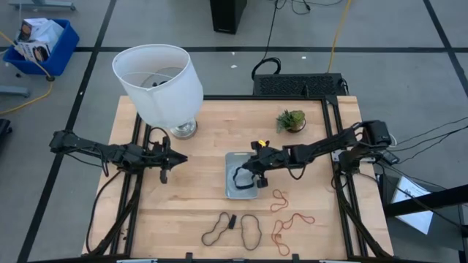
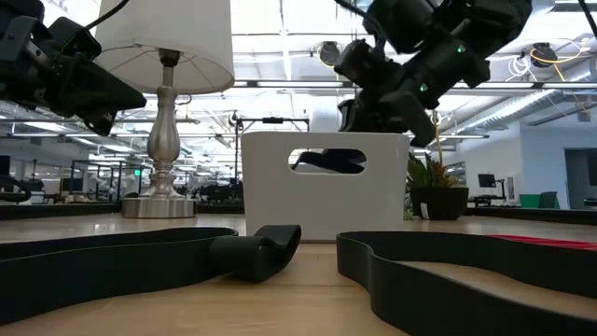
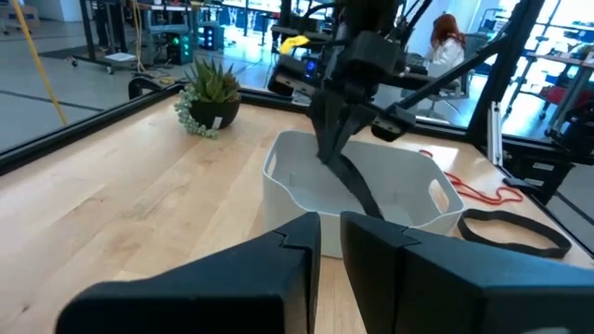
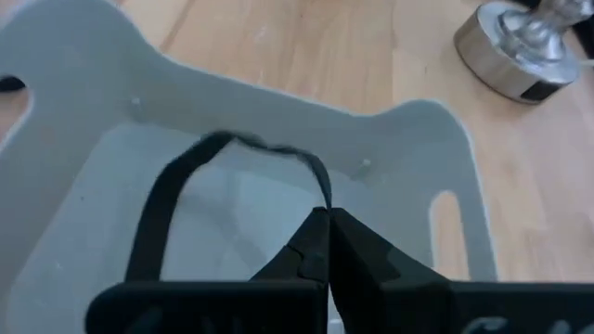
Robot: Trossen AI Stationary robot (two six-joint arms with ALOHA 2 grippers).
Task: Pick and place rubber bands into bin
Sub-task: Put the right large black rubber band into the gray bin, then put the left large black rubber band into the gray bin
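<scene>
The right gripper (image 4: 327, 223) is hanging over the bin (image 1: 243, 188), its fingers pinching a black band (image 4: 167, 204) that is drooping into the bin. The left gripper (image 1: 179, 158) is waiting beside the lamp (image 1: 162, 84), fingers nearly together, holding nothing. Other bands (image 1: 251, 229) are lying near the bin.

You're in an open-plan robotics lab: your butcher-block worktop (image 1: 190, 190) sits on grey floor marked with black tape lines (image 1: 95, 55), a blue crate (image 1: 44, 44) at ten o'clock, and long rows of desks with monitors (image 2: 487, 181) beyond.
</scene>
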